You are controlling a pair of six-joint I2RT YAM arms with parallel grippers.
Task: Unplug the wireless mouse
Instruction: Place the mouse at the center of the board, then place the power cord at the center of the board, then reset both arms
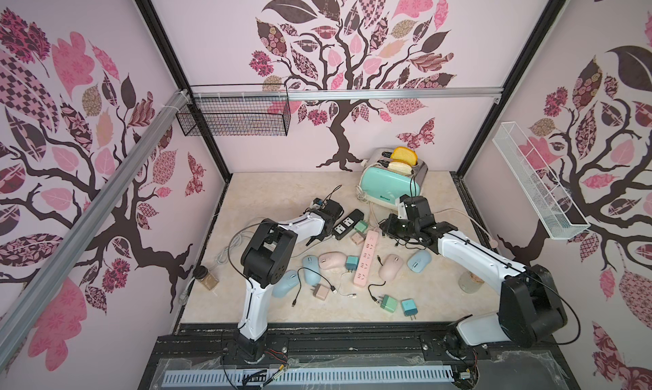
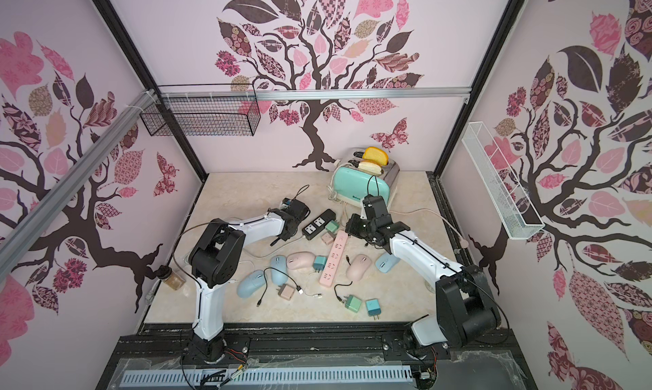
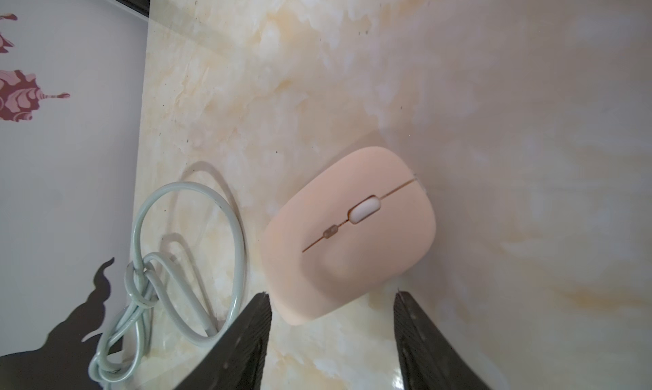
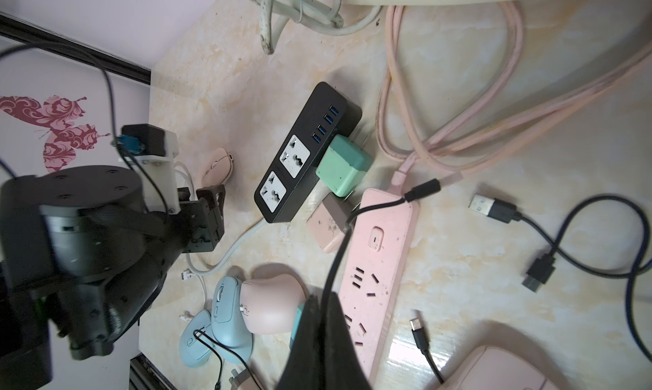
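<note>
**Left hand.** The left hand (image 3: 331,296) reaches to the far left part of the tabletop (image 1: 278,194), beside the black power strip (image 1: 347,224). Its two fingers (image 3: 255,330) stand apart. Nothing is clamped between them.

**Task object.** The pink wireless mouse (image 3: 347,235) lies flat on the tabletop, scroll wheel up, directly in front of the left hand. Its nearer end sits in the gap between the two fingertips. Whether either finger touches the shell cannot be told from the left wrist view. The right wrist view shows the same mouse just beyond the left hand, to the left of the black power strip. In both top views the left wrist covers it. A looped grey cord (image 3: 190,254) lies on the tabletop beside the mouse, toward the left wall.

**Right hand.** The right hand (image 4: 319,300) hangs over the pink power strip (image 4: 375,264), near the middle of the tabletop. Its fingers are pressed together on a black cable (image 4: 338,254). The cable rises from the fingertips and ends in a free black plug (image 4: 423,189) above the far end of the pink strip.

**Surroundings.** A green charger (image 4: 344,166) sits against the black power strip. A mint toaster (image 1: 388,187) stands at the far edge.
</note>
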